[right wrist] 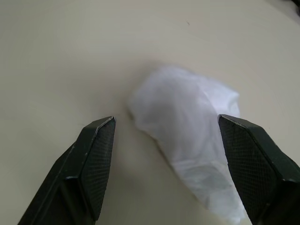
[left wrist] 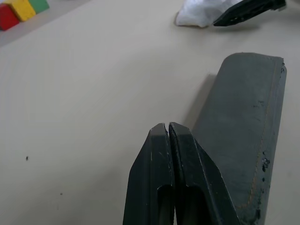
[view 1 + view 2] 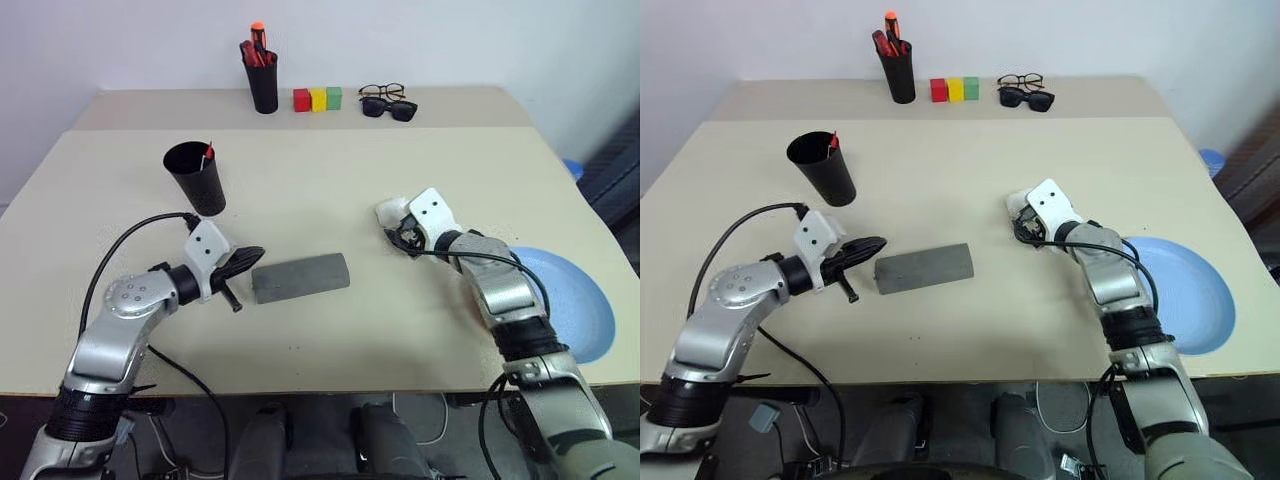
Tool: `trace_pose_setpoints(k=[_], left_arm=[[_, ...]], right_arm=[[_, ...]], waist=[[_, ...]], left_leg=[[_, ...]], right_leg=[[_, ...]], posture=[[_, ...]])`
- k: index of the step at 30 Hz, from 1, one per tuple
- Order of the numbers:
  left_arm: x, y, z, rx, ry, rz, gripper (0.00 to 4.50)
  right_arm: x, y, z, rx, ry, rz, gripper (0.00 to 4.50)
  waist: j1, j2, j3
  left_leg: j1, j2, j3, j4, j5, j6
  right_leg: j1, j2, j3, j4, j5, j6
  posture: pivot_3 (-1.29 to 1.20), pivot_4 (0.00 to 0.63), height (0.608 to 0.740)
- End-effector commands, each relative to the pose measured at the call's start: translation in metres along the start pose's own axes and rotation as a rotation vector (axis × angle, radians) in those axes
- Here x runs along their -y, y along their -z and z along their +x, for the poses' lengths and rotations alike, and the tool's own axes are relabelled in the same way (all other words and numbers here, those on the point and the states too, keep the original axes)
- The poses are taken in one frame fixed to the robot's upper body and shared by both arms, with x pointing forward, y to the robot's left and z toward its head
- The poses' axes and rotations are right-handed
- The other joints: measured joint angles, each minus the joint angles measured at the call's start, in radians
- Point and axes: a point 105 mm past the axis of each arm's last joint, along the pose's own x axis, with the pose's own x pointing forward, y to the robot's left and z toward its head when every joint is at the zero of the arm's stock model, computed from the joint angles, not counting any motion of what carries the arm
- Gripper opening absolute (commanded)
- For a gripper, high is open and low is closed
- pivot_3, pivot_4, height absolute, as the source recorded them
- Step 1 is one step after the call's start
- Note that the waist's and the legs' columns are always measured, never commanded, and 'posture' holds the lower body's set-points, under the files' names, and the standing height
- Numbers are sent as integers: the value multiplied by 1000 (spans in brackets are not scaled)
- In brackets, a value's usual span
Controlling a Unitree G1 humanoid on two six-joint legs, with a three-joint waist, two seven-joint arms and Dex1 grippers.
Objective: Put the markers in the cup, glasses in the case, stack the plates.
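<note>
R wrist cam: right gripper [image 1: 166, 136] open w/ white wad [image 1: 187, 154] between fingers; L wrist cam: left gripper [image 2: 167, 129] shut beside case [image 2: 243, 136].

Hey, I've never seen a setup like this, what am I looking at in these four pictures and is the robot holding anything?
This is a two-armed humanoid robot at a beige table. The two wide pictures come from a stereo camera on its head, looking down over both arms. The two close pictures come from cameras on its wrists, looking along each gripper's black fingers.

The left gripper is shut and empty, beside a closed grey case. The right gripper is open around a crumpled white cloth or tissue, not yet gripping it.

Also on the table: a black cup with a red-tipped marker inside, a light blue plate near the right arm, and at the far edge a pen holder, three coloured blocks, wire-rimmed glasses and black sunglasses.
</note>
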Motion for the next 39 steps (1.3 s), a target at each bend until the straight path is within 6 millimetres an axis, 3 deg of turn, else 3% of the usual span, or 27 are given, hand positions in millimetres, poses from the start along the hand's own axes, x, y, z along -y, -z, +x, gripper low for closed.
trace_pose_setpoints(k=[1,4,8,9,10,15,20,23,27,28,31,35,39], left_arm=[[-4,-13,-7,43,-44,13,14],[-3,-15,-9,51,-53,1,14],[1,-15,-9,51,-36,-7,14],[3,-16,-9,57,-27,-11,14],[5,-18,-8,70,-12,-15,14],[10,-27,-2,115,43,-21,14],[15,-30,11,130,124,-8,14],[20,-31,24,146,180,-2,14],[21,-37,38,181,235,0,14],[21,-38,40,189,246,5,14],[19,-40,45,197,254,14,14],[6,-38,42,198,198,4,14],[-19,-29,20,183,65,-40,14]], right_arm=[[10,1,10,-17,55,11,3521],[16,3,13,-19,72,61,2724],[19,1,12,-1,80,83,798],[20,-1,11,6,82,80,112],[22,-3,8,21,89,75,10],[34,-16,-21,76,131,-18,10],[48,-23,-100,108,136,-91,10],[45,-4,-153,26,87,-116,10],[51,34,-195,-139,123,-55,10],[49,42,-202,-175,123,-29,263],[44,50,-209,-210,101,-9,1362],[46,35,-200,-158,135,-82,3284],[54,2,-181,42,117,27,3284]], waist=[[-3,0,0],[-3,0,0],[1,0,0],[1,0,0],[1,0,0],[1,1,0],[9,1,0],[13,2,0],[1,1,-1],[-2,1,-1],[-6,2,-1],[-4,2,-1],[-9,2,-1]], left_leg=[[1,0,0,-1,0,0],[2,0,0,-2,0,-1],[2,0,0,-2,0,-1],[2,0,0,-2,0,-1],[2,0,0,-2,0,-1],[1,0,0,-3,0,-1],[-1,0,-1,-3,0,-1],[0,0,-2,-3,0,0],[3,0,-2,-3,0,0],[4,1,-1,-3,0,0],[4,1,0,-3,0,0],[4,1,0,-3,0,0],[4,1,0,-4,0,0]], right_leg=[[0,0,0,0,0,0],[0,1,1,1,0,0],[1,0,0,1,0,0],[1,0,0,1,0,0],[1,0,1,1,0,0],[0,0,0,0,0,0],[0,0,0,-2,0,0],[2,1,-1,-3,0,0],[6,2,-1,-6,0,0],[6,3,-1,-6,0,0],[6,3,0,-5,0,0],[5,3,1,-5,0,0],[5,3,1,-5,0,0]], posture=[[0,150,740],[0,150,740],[0,150,740],[0,150,740],[0,150,740],[0,150,740],[0,150,740],[0,150,740],[0,150,740],[0,150,740],[0,150,740],[0,150,740],[0,150,740]])
